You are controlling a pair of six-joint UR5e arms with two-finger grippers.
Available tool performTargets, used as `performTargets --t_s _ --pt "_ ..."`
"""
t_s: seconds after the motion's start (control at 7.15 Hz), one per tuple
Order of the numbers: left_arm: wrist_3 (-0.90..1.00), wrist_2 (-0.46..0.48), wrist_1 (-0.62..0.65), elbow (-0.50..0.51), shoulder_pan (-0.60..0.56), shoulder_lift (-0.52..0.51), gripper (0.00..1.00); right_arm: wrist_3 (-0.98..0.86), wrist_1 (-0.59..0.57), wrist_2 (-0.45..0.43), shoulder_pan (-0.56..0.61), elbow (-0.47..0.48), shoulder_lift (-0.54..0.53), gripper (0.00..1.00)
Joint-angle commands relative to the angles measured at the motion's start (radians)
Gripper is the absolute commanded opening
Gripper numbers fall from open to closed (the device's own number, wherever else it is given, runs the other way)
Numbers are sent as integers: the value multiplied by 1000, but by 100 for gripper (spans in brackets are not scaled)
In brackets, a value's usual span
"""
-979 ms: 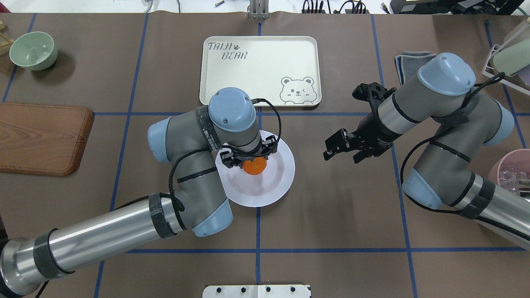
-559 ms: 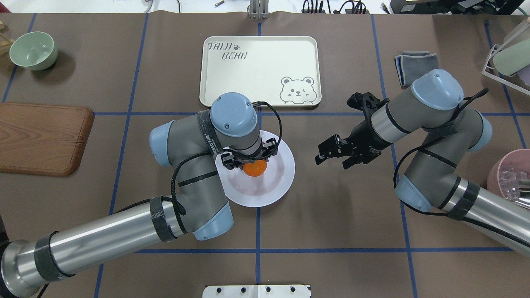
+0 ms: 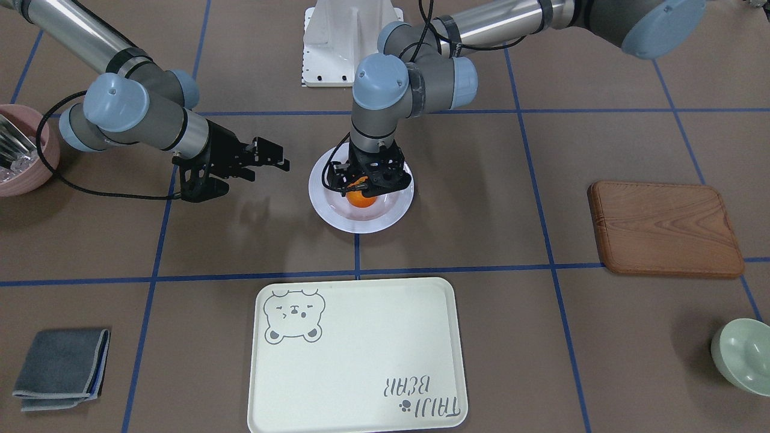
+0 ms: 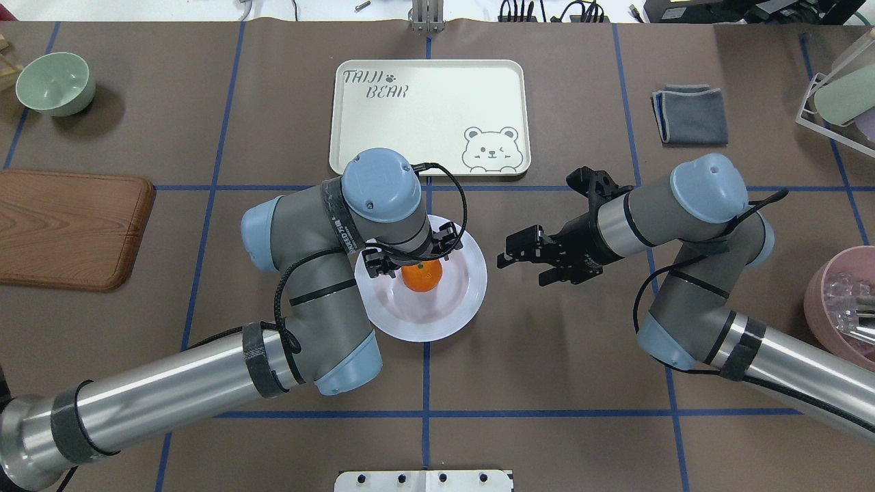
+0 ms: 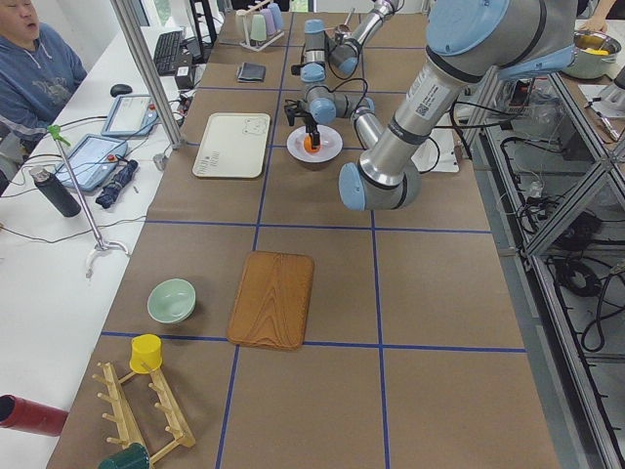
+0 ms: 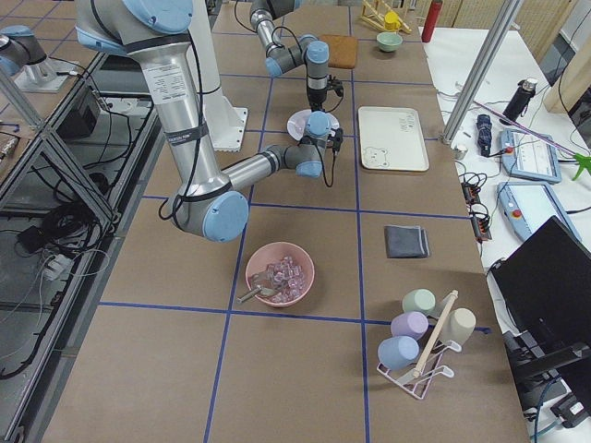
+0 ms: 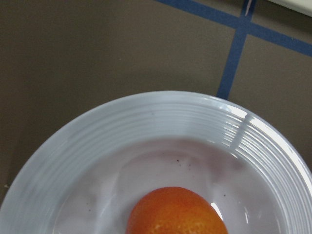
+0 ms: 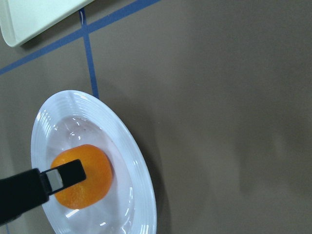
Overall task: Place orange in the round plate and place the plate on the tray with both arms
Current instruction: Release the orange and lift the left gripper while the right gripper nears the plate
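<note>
Two pincers noted. The left pincer [image 3: 368, 186] points straight down into the round plate [image 4: 472, 290], its jaws to either side of the orange [image 4: 422, 276]. They do not grip the fruit but stand loose of it. The right pincer [image 4: 525, 263] is spread wide and holds nothing. It is aimed sideways at the plate's right rim, near it but apart.

Count: one orange, one round plate, one tray [image 4: 427, 116], one wooden board [image 4: 72, 229], one green bowl [image 4: 55, 83], one pink bowl [image 4: 817, 294], one folded grey cloth [image 4: 690, 114] — all on the desk [image 4: 547, 355].

Contents: the orange sits in the plate's well, and the pink bowl holds clear pieces.

The tray lies beyond the plate, apart from it across a blue tape line. The left arm bends sharply over the plate, while the right reaches in low with its elbow bent.
</note>
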Motion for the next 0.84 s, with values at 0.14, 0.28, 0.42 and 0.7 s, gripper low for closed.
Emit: performTargets --t_s 0.14,0.28,0.42,0.7 --pt "56 -6 9 -154 -22 111 98 241 214 -238 -108 -33 1 100" --pt "72 -13 10 -179 -40 130 98 302 266 -298 -143 -35 -2 100" --pt "73 -29 10 -193 -63 141 98 309 318 -386 -189 -42 -14 99" --pt "101 -92 10 -225 -109 174 98 307 346 -395 -199 -56 -25 99"
